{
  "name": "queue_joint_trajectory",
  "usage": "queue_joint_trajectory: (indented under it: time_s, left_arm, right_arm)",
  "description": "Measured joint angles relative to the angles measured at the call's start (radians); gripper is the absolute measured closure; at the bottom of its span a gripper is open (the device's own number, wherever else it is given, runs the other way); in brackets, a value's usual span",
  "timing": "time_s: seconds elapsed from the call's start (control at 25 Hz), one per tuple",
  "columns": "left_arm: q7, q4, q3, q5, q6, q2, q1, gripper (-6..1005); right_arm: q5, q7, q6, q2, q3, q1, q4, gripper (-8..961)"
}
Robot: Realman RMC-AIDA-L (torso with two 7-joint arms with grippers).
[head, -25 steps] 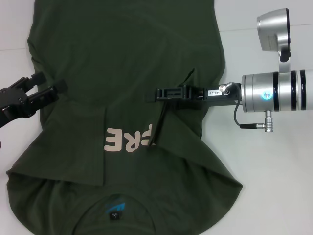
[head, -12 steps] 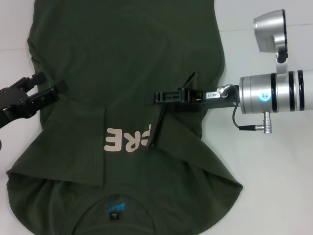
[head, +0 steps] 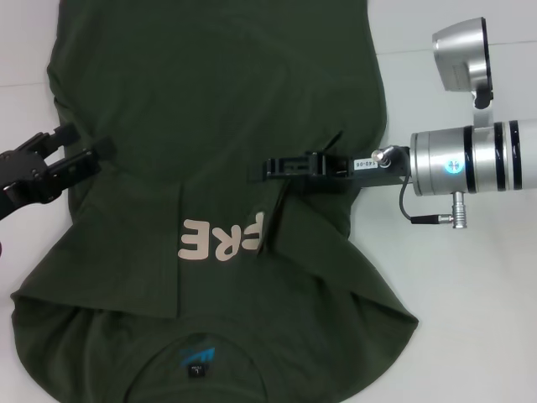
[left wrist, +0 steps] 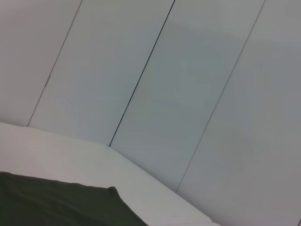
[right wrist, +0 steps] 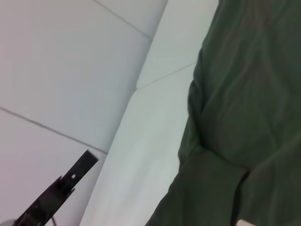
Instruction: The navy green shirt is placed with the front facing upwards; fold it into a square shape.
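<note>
Dark olive-green shirt (head: 218, 126), pale pinkish letters (head: 220, 239), blue label (head: 197, 356).

"FRE" on navy green shirt (head: 210, 101)

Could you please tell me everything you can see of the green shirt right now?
The navy green shirt is dark olive, cotton-looking, and lies flat on the white table, front up. Pale letters "FRE" show on the chest, a blue label at the neck. Both sides are folded inward. The right gripper hangs over its middle; the left gripper sits at its edge.

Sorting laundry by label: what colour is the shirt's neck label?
Blue neck label on the shirt, clearest in head view.
</note>
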Motion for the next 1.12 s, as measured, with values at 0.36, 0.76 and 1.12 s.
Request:
queue_joint_trajectory:
  time_s: [0.36, 0.76, 1.12]
  left_arm:
    - [0.000, 0.000, -0.001, 0.000, 0.000, 0.000, 0.001, 96]
    - [0.000, 0.000, 0.000, 0.000, 0.001, 0.000, 0.001, 96]
    - [0.000, 0.000, -0.001, 0.000, -0.003, -0.001, 0.003, 96]
  right_arm:
    - [0.022, 0.057, 0.010, -0.010, 0.014, -0.013, -0.003, 6]
    - [0.014, 0.198, -0.005, -0.036, -0.064, -0.017, -0.018, 6]
    - [0.024, 0.241, -0.050, -0.037, -0.073, -0.030, -0.106, 6]
